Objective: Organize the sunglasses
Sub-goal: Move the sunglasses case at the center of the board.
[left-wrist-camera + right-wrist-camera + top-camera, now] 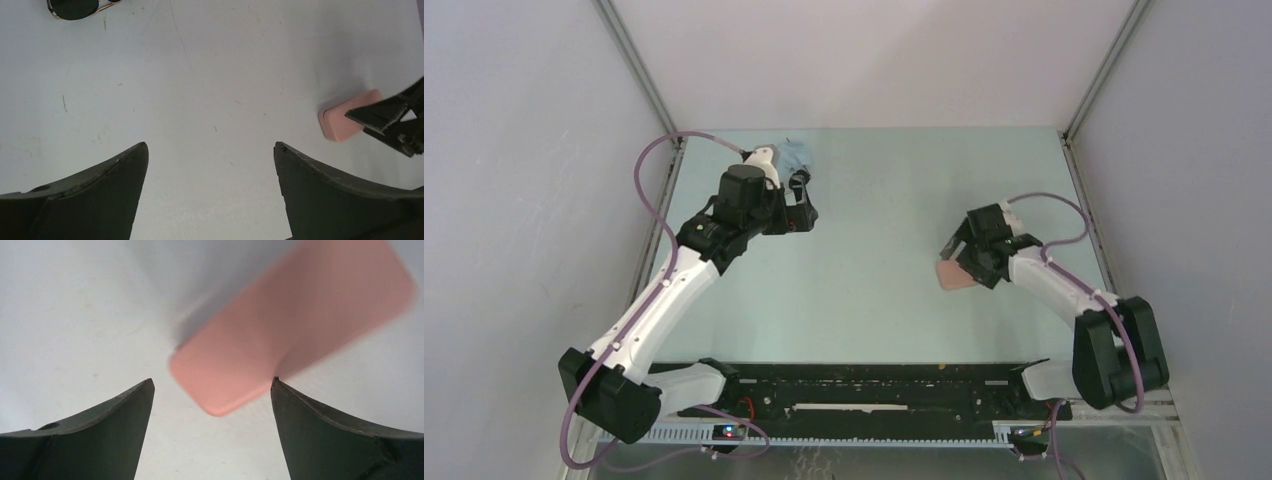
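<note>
The sunglasses, with dark round lenses, lie at the top left edge of the left wrist view, cut off by the frame. In the top view they show as a small dark shape just behind my left gripper. My left gripper is open and empty over bare table. The pink oblong case lies on the table by my right gripper, which is open with the case's near end between its fingertips. The right fingertip is at the case's edge. The case sits mid-right.
A light blue cloth lies at the back left, behind the left arm. The left wrist view also shows the case and my right gripper. Grey walls enclose the table at the back and on both sides.
</note>
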Action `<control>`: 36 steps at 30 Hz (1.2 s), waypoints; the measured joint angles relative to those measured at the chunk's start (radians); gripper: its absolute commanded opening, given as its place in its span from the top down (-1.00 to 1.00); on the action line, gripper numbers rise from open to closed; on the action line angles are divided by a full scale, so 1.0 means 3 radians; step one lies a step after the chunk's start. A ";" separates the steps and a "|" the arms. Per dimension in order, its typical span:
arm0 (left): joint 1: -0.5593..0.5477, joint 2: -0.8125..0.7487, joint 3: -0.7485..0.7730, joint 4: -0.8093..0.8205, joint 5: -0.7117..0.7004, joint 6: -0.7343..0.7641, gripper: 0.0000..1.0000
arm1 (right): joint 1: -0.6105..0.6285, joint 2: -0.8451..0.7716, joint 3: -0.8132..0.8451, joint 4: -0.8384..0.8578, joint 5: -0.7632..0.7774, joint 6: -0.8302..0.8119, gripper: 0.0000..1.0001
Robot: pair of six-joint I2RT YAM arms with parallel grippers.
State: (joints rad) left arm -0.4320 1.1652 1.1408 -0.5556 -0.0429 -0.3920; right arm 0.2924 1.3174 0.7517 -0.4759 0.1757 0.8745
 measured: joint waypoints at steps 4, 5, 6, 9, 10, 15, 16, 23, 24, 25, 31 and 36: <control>-0.0011 0.0013 -0.0001 0.0006 0.0043 0.0000 -1.00 | 0.0161 0.0534 0.0557 0.0079 -0.0291 -0.0591 -0.92; -0.0013 0.0019 -0.0001 0.0008 0.0055 0.0001 -1.00 | 0.0206 0.0650 0.0678 0.0072 -0.0296 -0.0679 -0.94; -0.0015 0.0022 -0.0001 0.0005 0.0067 0.0001 -1.00 | 0.0278 0.0783 0.0821 0.0051 -0.0273 -0.0778 -0.95; -0.0015 0.0022 -0.0001 0.0006 0.0072 0.0003 -1.00 | 0.0462 0.0938 0.1029 -0.0047 -0.0142 -0.0889 -0.97; -0.0015 0.0022 -0.0001 0.0006 0.0072 0.0003 -1.00 | 0.0504 0.0935 0.1043 -0.0089 -0.0079 -0.0879 -0.99; -0.0015 0.0022 -0.0001 0.0003 0.0081 0.0004 -1.00 | 0.0439 0.0650 0.0899 -0.0235 0.0360 -0.0585 -0.99; -0.0015 0.0022 -0.0001 0.0003 0.0097 0.0005 -1.00 | 0.0346 0.0521 0.0809 -0.0249 0.0406 -0.0482 -0.99; -0.0053 0.0089 -0.0001 0.0009 0.0217 0.0036 -1.00 | -0.0234 0.0131 0.0315 -0.0287 0.0429 0.0067 -0.99; -0.0057 0.0107 -0.0001 0.0010 0.0219 0.0037 -0.99 | -0.0233 0.0153 0.0298 -0.0294 0.0403 0.0120 -0.99; -0.0060 0.0128 -0.0001 0.0011 0.0220 0.0038 -1.00 | -0.0235 0.0177 0.0278 -0.0284 0.0350 0.0179 -0.99; -0.0060 0.0179 0.0000 0.0009 0.0219 0.0062 -1.00 | -0.0257 0.0305 0.0231 -0.0160 0.0111 0.0468 -0.99; -0.0065 0.0179 -0.0001 0.0009 0.0219 0.0061 -0.99 | -0.0272 0.0432 0.0235 -0.0125 0.0080 0.0598 -0.99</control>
State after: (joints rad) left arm -0.4515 1.2190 1.1404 -0.5529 0.0227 -0.3737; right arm 0.2108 1.4471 0.8223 -0.5133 0.1997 1.0538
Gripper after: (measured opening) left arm 0.996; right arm 0.993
